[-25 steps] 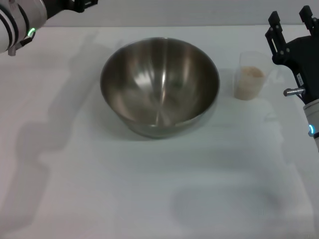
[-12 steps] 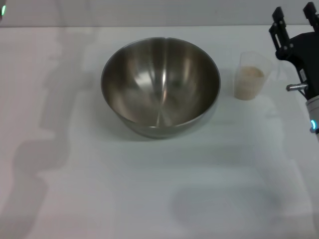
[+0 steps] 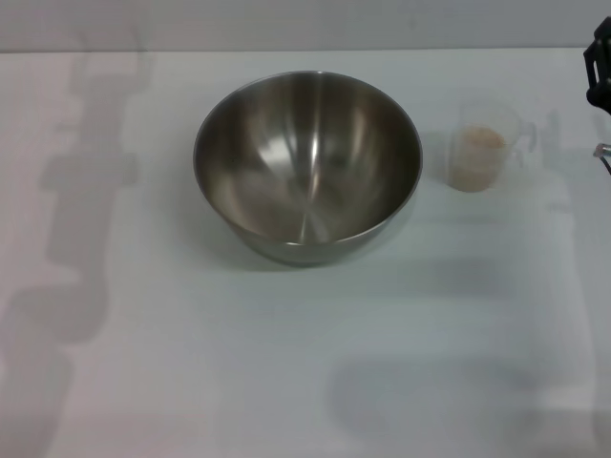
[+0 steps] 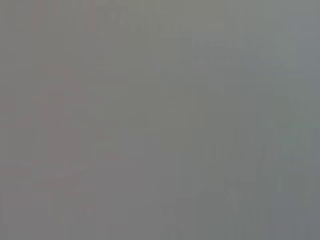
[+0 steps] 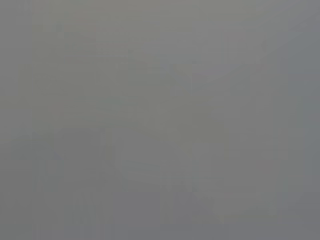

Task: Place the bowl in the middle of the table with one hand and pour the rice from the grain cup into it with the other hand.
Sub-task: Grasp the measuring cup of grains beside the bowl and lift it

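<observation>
Both arms have pulled off; your right gripper (image 3: 600,72) barely shows, jaws unreadable. Bowl (image 3: 307,164) sits mid-surface, grain cup (image 3: 485,145) unpoured.

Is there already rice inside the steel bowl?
No, the bowl shows only bare metal inside; the rice sits in the grain cup beside it.

Bare test bench, lab-like staging, not lived-in kitchen. Plain white table (image 3: 286,363) fills head view up to far edge, blank grey wall behind. Only props: steel bowl (image 3: 307,164) mid-table, clear grain cup (image 3: 485,143) with rice (image 3: 480,139) toward right edge. Wrist views show flat grey only
</observation>
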